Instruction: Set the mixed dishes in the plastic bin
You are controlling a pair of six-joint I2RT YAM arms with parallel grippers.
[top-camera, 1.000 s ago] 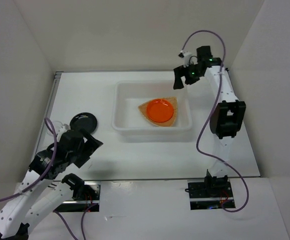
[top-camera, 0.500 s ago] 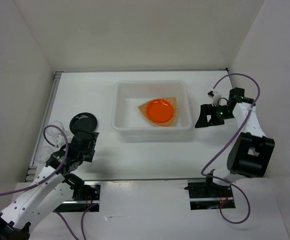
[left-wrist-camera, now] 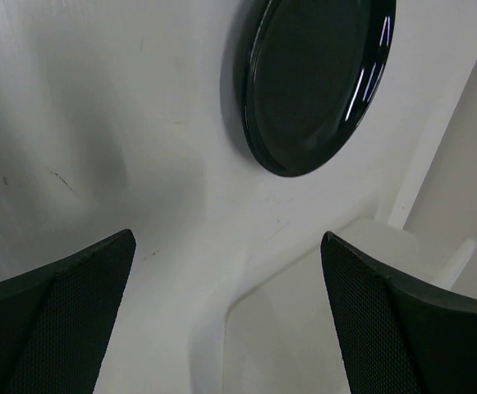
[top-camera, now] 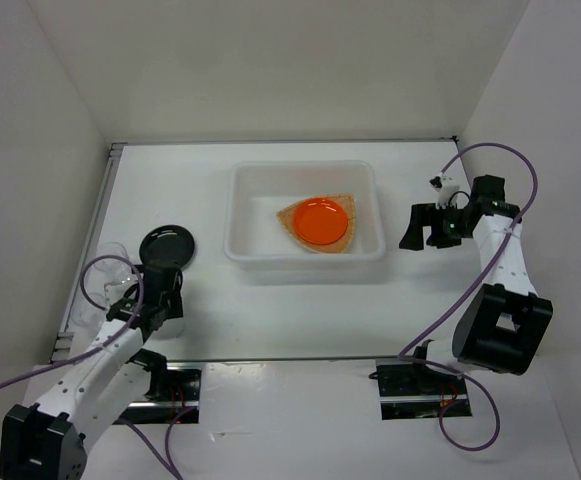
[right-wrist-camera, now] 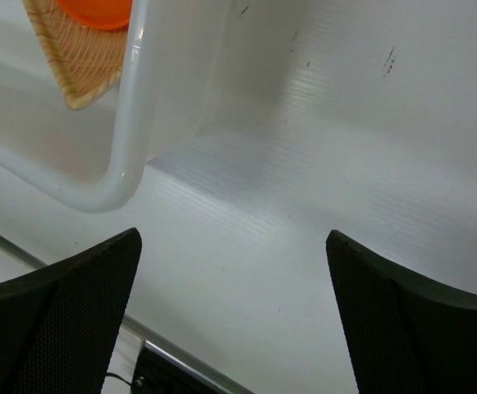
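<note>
Already the orange plate (top-camera: 320,220) sits on the woven dish (top-camera: 286,214) inside the plastic bin (top-camera: 305,258); the black plate (top-camera: 167,243) lies left of it. Left gripper (left-wrist-camera: 227,238) and right gripper (top-camera: 422,232) gape wide, empty.

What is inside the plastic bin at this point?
The plastic bin holds a tan woven dish with the orange plate lying on it. The plate covers the dish's middle, so only its tan edges show.

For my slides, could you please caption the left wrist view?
Open left gripper above the table, with the glossy black plate lying ahead.
</note>
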